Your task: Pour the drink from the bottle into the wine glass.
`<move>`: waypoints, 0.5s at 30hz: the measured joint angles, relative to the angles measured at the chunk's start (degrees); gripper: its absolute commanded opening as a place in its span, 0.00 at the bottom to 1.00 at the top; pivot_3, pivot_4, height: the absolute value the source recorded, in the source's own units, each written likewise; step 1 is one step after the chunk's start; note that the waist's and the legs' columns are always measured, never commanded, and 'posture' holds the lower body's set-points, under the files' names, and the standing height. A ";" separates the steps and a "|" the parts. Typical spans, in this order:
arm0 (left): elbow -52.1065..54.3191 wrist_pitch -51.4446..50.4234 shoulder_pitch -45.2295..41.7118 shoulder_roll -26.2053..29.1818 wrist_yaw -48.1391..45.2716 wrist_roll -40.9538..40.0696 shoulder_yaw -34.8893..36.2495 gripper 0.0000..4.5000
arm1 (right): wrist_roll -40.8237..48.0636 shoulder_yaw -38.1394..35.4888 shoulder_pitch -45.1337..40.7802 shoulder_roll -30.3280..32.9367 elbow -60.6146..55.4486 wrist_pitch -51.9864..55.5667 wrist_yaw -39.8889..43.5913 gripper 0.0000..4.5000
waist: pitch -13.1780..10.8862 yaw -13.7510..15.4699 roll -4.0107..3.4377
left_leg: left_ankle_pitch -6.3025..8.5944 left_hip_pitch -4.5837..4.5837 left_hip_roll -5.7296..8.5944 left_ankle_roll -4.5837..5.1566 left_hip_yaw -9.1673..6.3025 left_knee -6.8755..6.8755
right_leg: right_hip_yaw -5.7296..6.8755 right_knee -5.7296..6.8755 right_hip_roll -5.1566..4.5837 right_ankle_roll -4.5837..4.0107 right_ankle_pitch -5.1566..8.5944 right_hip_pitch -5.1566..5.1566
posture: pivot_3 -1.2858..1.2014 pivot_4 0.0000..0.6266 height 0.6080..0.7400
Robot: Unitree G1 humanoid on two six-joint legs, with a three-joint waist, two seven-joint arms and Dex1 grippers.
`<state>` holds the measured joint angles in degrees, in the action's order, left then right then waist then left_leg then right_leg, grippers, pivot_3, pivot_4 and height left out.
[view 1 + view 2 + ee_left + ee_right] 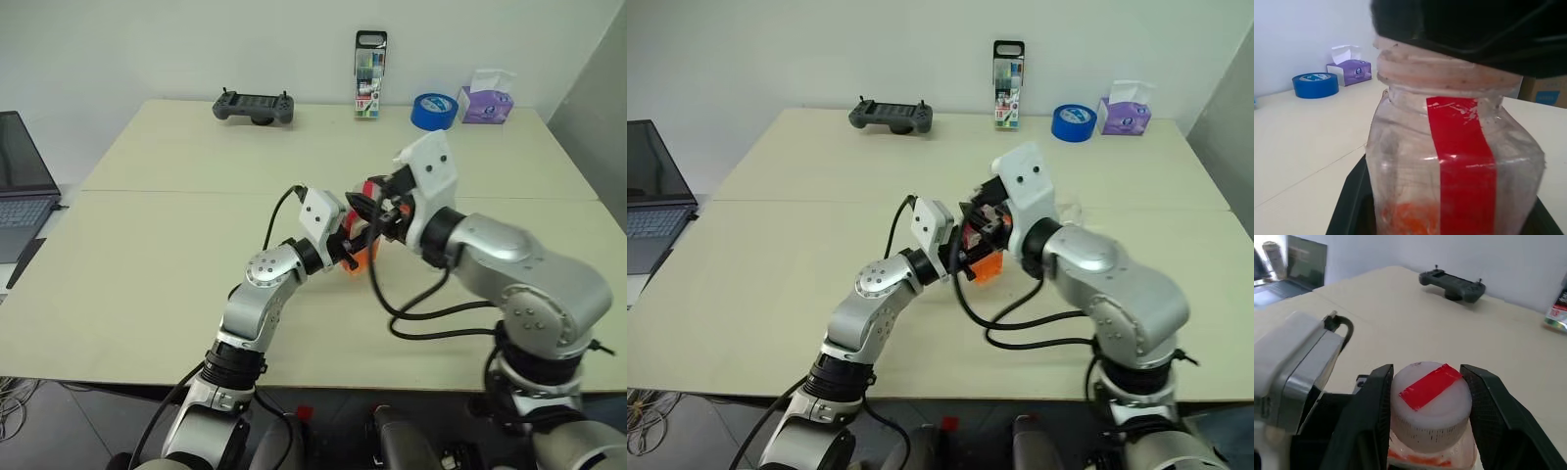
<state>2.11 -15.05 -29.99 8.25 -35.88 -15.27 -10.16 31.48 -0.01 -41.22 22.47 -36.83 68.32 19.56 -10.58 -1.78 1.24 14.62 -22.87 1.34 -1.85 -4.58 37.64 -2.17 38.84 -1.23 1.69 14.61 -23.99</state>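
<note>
Left gripper [958, 257] is clamping the bottle [1449, 171] tight, right gripper [1427, 406] is closing around the cap [1429, 399] — should be squeezing evenly before twisting, not tilting it.

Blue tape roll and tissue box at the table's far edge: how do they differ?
The blue tape roll is a round ring lying flat; the tissue box is purple, boxy and taller. The tissue box shows a white tissue sticking up; the blue tape roll is bare. Both sit side by side on the table.

Left gripper [958, 257] fingers clamped on the bottle, right gripper [1426, 396] fingers part-closed
</note>
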 measured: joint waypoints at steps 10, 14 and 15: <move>-0.19 -0.05 -0.88 -0.39 1.51 0.17 -0.32 0.36 | 0.55 3.65 -6.78 10.41 26.95 -23.10 30.35 0.41 | -0.01 -0.49 0.01 | 0.03 0.04 -0.17 0.05 0.07 0.01 | -0.01 0.11 0.17 -0.01 -0.01 -0.04 | 0.52 0.24 1.00; -0.11 -0.38 -1.08 -0.27 1.66 0.12 -0.14 0.36 | 0.53 3.61 -7.32 10.58 28.15 -24.20 31.28 0.64 | -0.01 0.12 0.01 | 0.03 -0.04 -0.08 0.04 -0.06 0.04 | -0.03 0.07 0.02 -0.01 -0.01 -0.05 | 0.52 0.24 1.00; -0.11 -0.56 -0.73 0.08 1.67 0.13 -0.01 0.36 | 0.50 3.35 -7.32 11.07 28.12 -24.22 31.16 0.71 | -0.01 0.15 0.01 | 0.03 -0.05 -0.05 0.04 -0.05 0.08 | -0.05 0.06 -0.02 0.00 -0.01 -0.05 | 0.52 0.24 1.00</move>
<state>2.00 -15.62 -30.72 8.33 -34.20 -15.14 -10.17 31.98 3.34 -48.54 33.54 -8.71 44.10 50.72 -10.59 -1.63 1.24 14.65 -22.92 1.29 -1.81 -4.63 37.72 -2.22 38.90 -1.25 1.68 14.61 -24.05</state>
